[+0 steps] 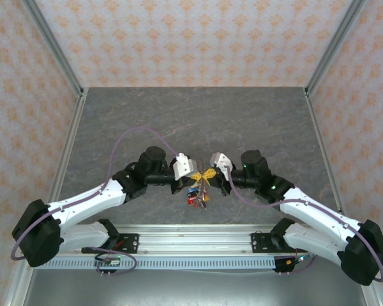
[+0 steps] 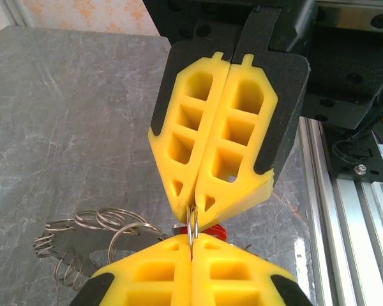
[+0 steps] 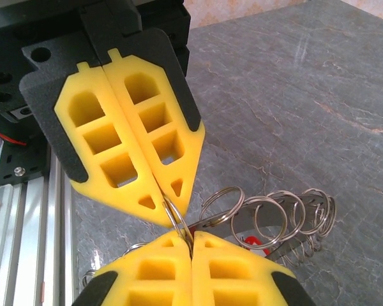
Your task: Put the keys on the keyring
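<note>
Keyring [image 2: 192, 224] is a thin wire ring, held near the front-middle of the table [image 1: 191, 121]. Left gripper [image 2: 191, 245] and right gripper [image 3: 191, 241] both pinch it, tip to tip. Keys [image 1: 196, 195] bunch right under the tips, with a wire coil [image 3: 287, 217] lying beside them.

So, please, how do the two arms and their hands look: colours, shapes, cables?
Both the left arm and the right arm have white shells, black joints and a lilac cable running alongside. The left hand and the right hand each have two yellow wedge-shaped fingers with rectangular pockets, backed by black plates.
</note>
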Tool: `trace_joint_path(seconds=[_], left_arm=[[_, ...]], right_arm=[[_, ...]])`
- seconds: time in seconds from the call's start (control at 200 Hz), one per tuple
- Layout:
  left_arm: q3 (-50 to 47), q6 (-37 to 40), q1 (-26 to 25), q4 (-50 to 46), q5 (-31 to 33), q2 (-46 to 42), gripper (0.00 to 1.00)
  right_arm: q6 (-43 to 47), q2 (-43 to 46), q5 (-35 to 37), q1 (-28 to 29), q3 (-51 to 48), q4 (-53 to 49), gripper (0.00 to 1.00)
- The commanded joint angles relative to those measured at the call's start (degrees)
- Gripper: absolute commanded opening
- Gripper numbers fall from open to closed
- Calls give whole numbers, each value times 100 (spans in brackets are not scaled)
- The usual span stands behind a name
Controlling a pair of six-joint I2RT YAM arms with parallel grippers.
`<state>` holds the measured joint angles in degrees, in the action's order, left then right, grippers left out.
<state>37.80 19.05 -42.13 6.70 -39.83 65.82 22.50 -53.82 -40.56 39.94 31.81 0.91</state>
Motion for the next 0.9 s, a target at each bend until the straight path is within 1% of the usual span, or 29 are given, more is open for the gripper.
trace_joint_path(seconds=[0.0, 0.015, 0.05, 0.085, 0.2, 0.33, 0.49, 0.751, 0.836, 0.896], left_arm=[[113, 98, -10, 262, -110, -229, 0], [139, 144, -9, 201, -92, -220, 0], [227, 271, -6, -32, -63, -192, 6], [313, 381, -6, -246, -32, -155, 10], [556, 695, -15, -719, 6, -21, 14], [840, 925, -15, -1235, 76, 176, 15], [1169, 1253, -15, -1888, 20, 371, 15], [1363, 1379, -23, -2133, -71, 590, 17], [1373, 1366, -23, -2091, -120, 596, 15], [1365, 1325, -21, -2030, -117, 590, 10]], right_arm=[[-1, 39, 28, -92, 123, 62, 0], [14, 39, 17, -92, 150, 35, 0], [42, 34, -27, -88, 216, -26, 0], [52, 30, -62, -88, 282, -69, 0], [100, 3, -150, -92, 386, -85, 0], [160, -12, -210, -88, 473, -154, 0], [165, -1, -232, -75, 507, -126, 0], [120, -45, -282, -20, 482, 39, 0], [114, -58, -286, -5, 501, 21, 0], [114, -64, -294, 5, 514, -2, 0]])
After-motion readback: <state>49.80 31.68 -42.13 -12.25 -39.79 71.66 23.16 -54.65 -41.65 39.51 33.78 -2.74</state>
